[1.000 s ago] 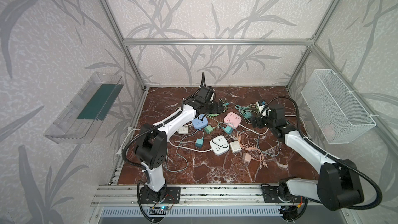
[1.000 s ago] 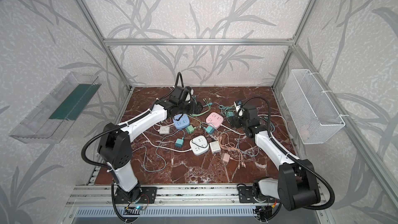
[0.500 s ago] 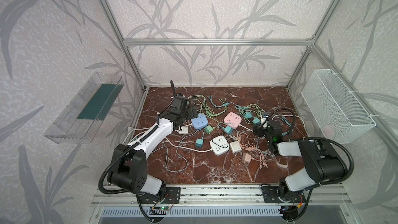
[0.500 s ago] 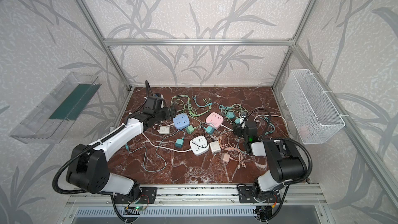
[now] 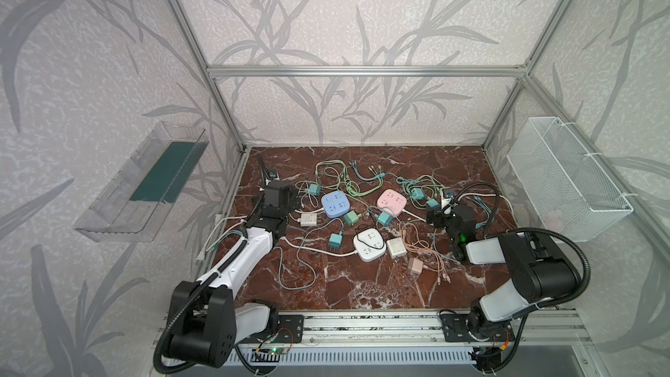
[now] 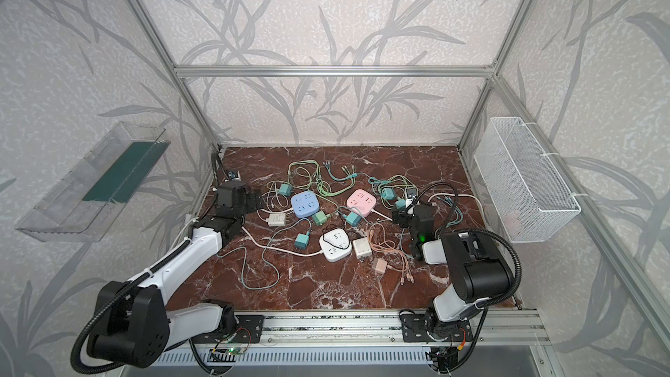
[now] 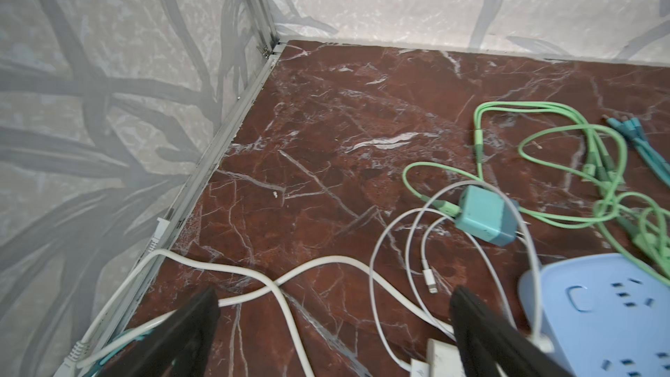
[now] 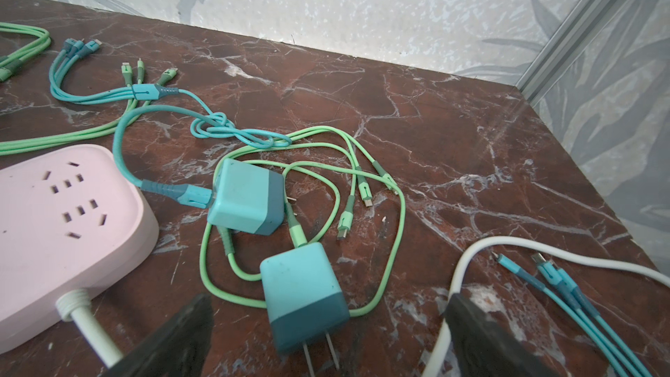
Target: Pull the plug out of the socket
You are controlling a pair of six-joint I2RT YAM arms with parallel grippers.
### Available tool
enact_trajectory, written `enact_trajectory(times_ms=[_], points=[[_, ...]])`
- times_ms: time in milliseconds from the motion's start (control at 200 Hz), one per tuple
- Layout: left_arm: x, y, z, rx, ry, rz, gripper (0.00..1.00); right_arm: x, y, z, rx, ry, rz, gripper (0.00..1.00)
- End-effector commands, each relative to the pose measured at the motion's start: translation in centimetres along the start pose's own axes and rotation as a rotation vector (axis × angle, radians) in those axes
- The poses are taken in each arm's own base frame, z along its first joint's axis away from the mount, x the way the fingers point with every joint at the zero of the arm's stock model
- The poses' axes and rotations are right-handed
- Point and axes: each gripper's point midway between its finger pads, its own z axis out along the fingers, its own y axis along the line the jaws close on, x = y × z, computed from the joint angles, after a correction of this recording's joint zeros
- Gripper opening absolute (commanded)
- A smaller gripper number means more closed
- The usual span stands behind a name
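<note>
Hovering low over the red-brown marbled counter (image 5: 362, 284), the two arms sit at the outer flanks of the cable tangle, presumably so that neither blocks the sockets. Left pincer (image 7: 333, 295): jaws wide, with only loose white cord on the counter between them. It stands just beside the blue rounded-square plastic socket block (image 7: 594, 306). Right pincer (image 8: 328, 301): jaws wide and empty. A teal cube-shaped plastic charger plug (image 8: 304, 295) lies flat just ahead of its jaws, two metal prongs bare and pointing toward the pincer. A second teal charger plug (image 8: 246, 203) lies on its side near the pink rounded-square plastic socket block (image 8: 69, 208), prongs exposed, blue-green cable attached. The visible faces of the blue and pink blocks show only empty slots. The white rounded-square socket block (image 5: 369, 244) has a black cord lying across its top. Judgement: no plug is seated anywhere in view, and the plugs lie loose near the sockets, which fits a finished pull.
</note>
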Motion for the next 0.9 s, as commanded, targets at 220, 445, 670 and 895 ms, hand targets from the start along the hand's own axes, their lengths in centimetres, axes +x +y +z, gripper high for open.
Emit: enact_trajectory(times_ms=[220,445,670,895], points=[[2.5,1.7,3.9,-0.033,-0.222,-0.053,0.99,-1.5,-0.7,0.2,0.028,-0.051,0.021,0.99],[3.8,2.0,4.8,-0.047,-0.262,-0.072,0.99,-1.5,-0.7,0.2,0.028,-0.05,0.021,0.99],[3.8,1.9,4.8,-0.046,-0.263,-0.073,0.99,-1.5,-0.7,0.2,0.028,-0.052,0.021,0.99],[3.8,1.9,4.9,-0.047,-0.262,-0.072,1.0,-1.5,-0.6,0.2,0.027,-0.051,0.021,0.99]])
